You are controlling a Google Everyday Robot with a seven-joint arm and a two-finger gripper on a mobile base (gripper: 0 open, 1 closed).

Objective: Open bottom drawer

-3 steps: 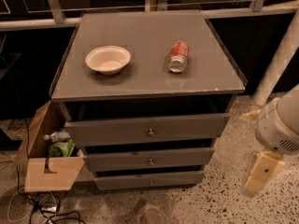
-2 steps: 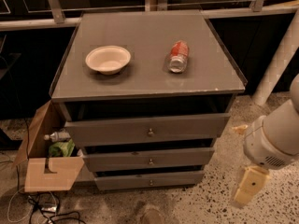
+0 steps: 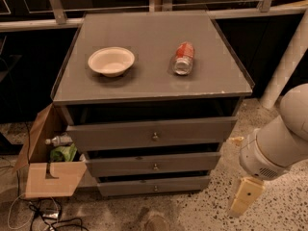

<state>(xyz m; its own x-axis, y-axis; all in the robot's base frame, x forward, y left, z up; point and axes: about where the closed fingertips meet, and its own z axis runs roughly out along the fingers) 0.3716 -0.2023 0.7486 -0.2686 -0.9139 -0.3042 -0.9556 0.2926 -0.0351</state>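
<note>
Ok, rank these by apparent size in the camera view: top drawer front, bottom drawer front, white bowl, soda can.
1. top drawer front
2. bottom drawer front
3. white bowl
4. soda can
The tool hangs low, right of the cabinet, touching no drawer.

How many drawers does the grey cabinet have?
3: top drawer highest, middle drawer below it, bottom drawer lowest. The gripper hangs low beside them, touching none.
</note>
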